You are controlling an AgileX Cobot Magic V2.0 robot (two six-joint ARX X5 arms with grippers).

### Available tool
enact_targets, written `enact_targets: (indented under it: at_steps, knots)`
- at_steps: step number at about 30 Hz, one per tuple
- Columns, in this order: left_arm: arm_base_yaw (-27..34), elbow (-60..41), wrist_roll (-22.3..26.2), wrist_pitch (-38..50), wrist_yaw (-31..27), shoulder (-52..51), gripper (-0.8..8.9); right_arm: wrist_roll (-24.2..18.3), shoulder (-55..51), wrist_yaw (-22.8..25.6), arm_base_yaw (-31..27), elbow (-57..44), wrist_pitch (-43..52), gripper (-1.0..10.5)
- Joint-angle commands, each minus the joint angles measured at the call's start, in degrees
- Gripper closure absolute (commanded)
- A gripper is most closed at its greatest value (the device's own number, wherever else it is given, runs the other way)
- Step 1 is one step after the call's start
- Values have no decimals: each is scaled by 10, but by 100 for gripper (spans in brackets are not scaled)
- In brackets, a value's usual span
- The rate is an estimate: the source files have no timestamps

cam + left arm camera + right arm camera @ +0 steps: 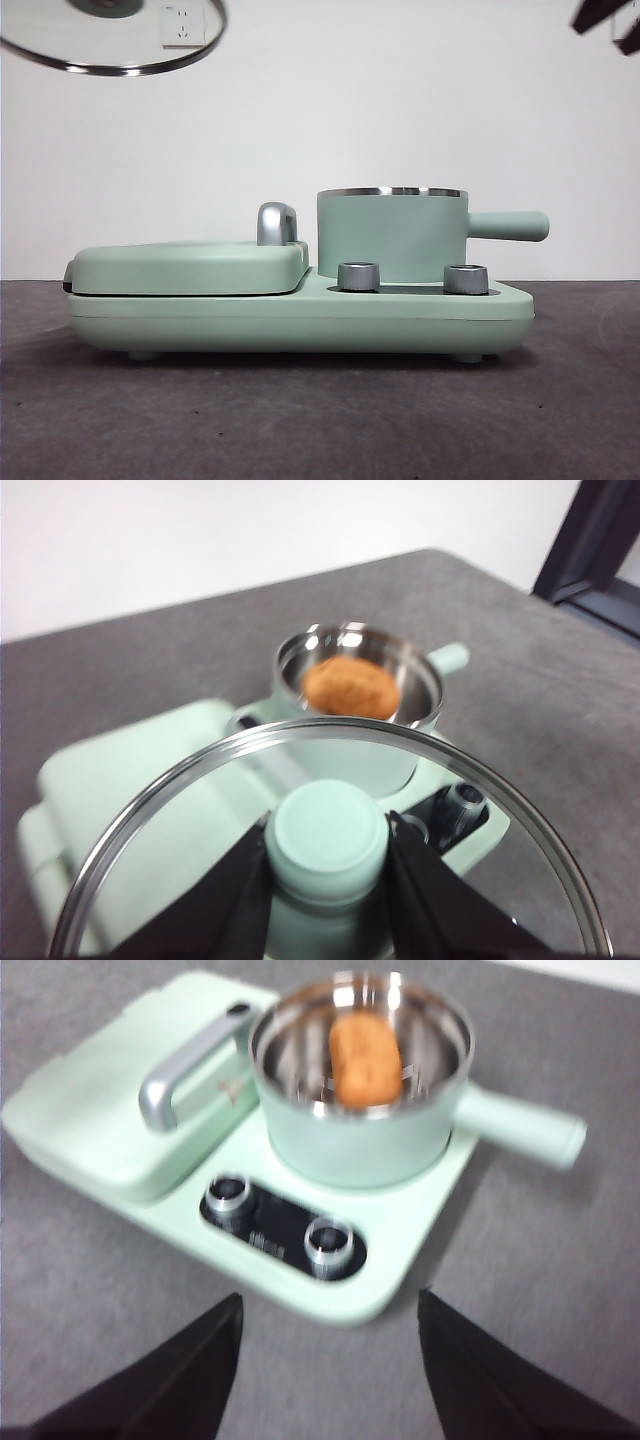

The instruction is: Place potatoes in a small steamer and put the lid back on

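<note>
The orange-brown potato [366, 1058] lies inside the mint-green steamer pot [392, 236], also seen in the left wrist view [350, 688]; the front view hides it behind the pot wall. My left gripper [327, 855] is shut on the green knob of the glass lid [330, 840]. It holds the lid [115, 40] high at the top left of the front view, well above and to the left of the pot. My right gripper [330, 1360] is open and empty, raised in front of the appliance; it shows as a black tip [610, 20] at the top right.
The pot stands on a mint-green appliance base [300, 315] with two steel dials [360, 277] and a flat green griddle cover [190, 267] with a steel handle [277, 223]. Dark grey table [320, 420] surrounds it. A wall socket [183, 25] is behind.
</note>
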Motion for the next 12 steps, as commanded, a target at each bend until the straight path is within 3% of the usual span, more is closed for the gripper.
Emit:
enact_targets:
  at_steps: [1, 12]
  knots:
    - [-18, 8, 4, 59, 2, 28, 805, 14, -23, -1, 3, -12, -14, 680]
    - [-83, 26, 5, 256, -28, 197, 805, 11, -63, 3, 3, -20, -87, 680]
